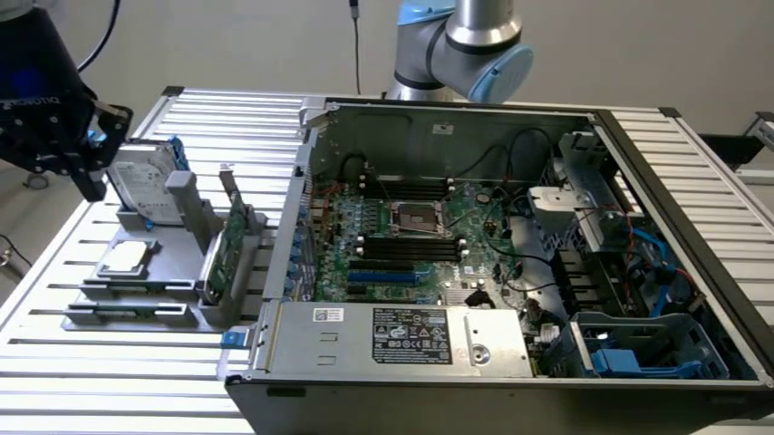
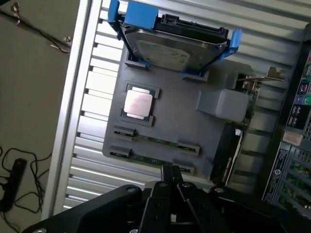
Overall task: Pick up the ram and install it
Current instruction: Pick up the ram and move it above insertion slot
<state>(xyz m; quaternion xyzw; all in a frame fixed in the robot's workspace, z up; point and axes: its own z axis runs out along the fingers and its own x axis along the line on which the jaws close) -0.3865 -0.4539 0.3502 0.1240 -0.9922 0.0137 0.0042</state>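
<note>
Two ram sticks lie flat in the grey holder (image 1: 181, 304) on the exterior view's left: one ram (image 1: 136, 287) (image 2: 155, 141) nearer the processor, the other ram (image 1: 127, 314) (image 2: 149, 159) at the holder's outer edge. My black gripper (image 1: 93, 188) (image 2: 172, 175) hangs high above the holder, over by the hard drive, apart from both sticks. Its fingers are shut together with nothing between them. The open computer case (image 1: 677, 227) shows the motherboard with black memory slots (image 1: 411, 249).
The holder also carries a silver hard drive (image 1: 145, 186) (image 2: 175, 48) in blue clips, a processor (image 1: 129, 258) (image 2: 139, 103) and an upright green expansion card (image 1: 227, 249) (image 2: 245, 116). The case wall (image 1: 296, 208) rises right beside the holder. A slatted metal table (image 1: 72, 362) lies underneath.
</note>
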